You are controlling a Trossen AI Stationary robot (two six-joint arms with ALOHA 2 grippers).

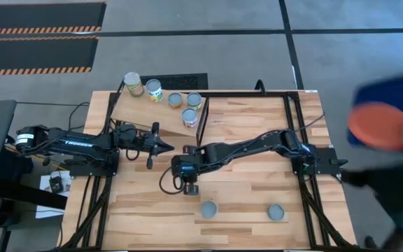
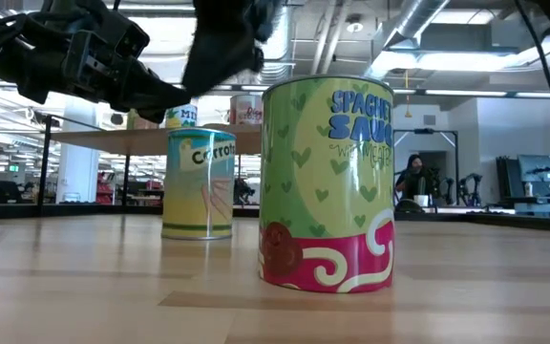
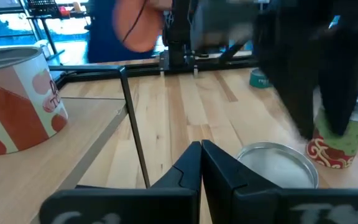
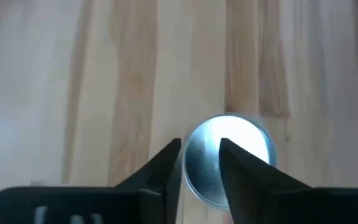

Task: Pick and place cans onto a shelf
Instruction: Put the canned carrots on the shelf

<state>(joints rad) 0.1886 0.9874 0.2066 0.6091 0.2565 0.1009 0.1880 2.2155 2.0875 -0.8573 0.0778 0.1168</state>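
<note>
**Three cans on the open table, five at the shelf, right arm above one**

Five cans sit on or at the shelf [image 1: 156,105], the slanted light board at the table's far left corner. From the high view: one with a yellow-green label [image 1: 133,84] at the far end, a second beside it [image 1: 153,89], then two silvery-topped ones [image 1: 175,100] [image 1: 194,100], and a red-and-white labelled can [image 1: 190,117] nearest the table's middle. The same red-and-white can [image 3: 17,102] shows in the left wrist view, standing upright on the board.

Two more cans stand upright on the wooden tabletop [image 1: 257,140] near its front edge, well apart from the shelf: one [image 1: 208,208] left of the other [image 1: 276,212]. The low view shows the left one as a green spaghetti-sauce can [image 2: 327,183] close to the camera, and a third, pale carrot can [image 2: 199,183] farther back.

The right gripper [image 1: 189,187] points downward just behind the left of the two front cans. Its wrist view looks straight down on a silvery can top [image 4: 229,155]; its fingers [image 4: 166,165] stand slightly parted, gripping nothing, with the top showing between and beyond them.

The left gripper [image 1: 161,145] hangs over the table beside the shelf's near edge, fingers [image 3: 188,165] pressed together and empty.

At the right edge of the high view, a blurred person carries an orange disc [image 1: 380,126].
</note>
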